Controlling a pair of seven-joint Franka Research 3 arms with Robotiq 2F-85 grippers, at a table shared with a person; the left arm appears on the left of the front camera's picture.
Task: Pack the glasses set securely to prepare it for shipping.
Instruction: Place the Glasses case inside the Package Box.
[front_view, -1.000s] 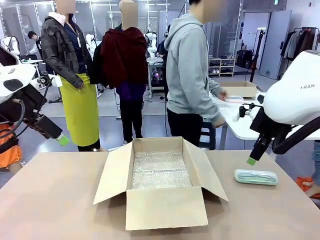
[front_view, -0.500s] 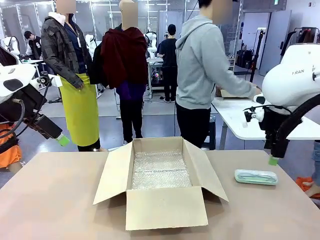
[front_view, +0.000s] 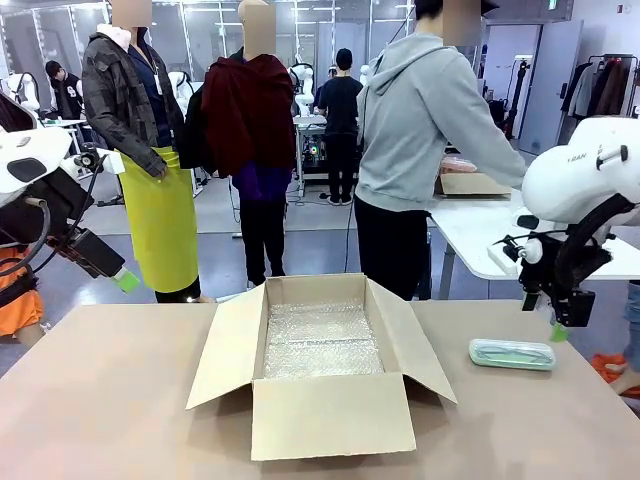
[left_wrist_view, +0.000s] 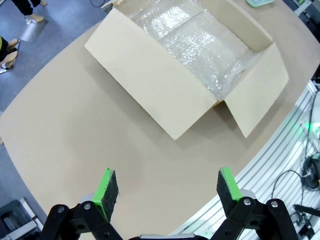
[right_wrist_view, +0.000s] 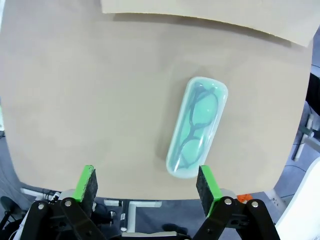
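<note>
We are seeing the open cardboard box (front_view: 330, 415) holding bubble wrap (front_view: 320, 345), its near wall hiding part; the mint-green case (right_wrist_view: 196, 126) is showing eyeglass frames (right_wrist_view: 192, 131). The left claw (left_wrist_view: 166, 180) and right claw (right_wrist_view: 146, 177) are gaping, empty.

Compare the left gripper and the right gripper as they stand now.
The left gripper hangs tilted at the left side of the table, aimed toward the open box. The right gripper points straight down, close above the mint-green case. The left is far from that case, the right nearly over it. Both are open and empty.
</note>
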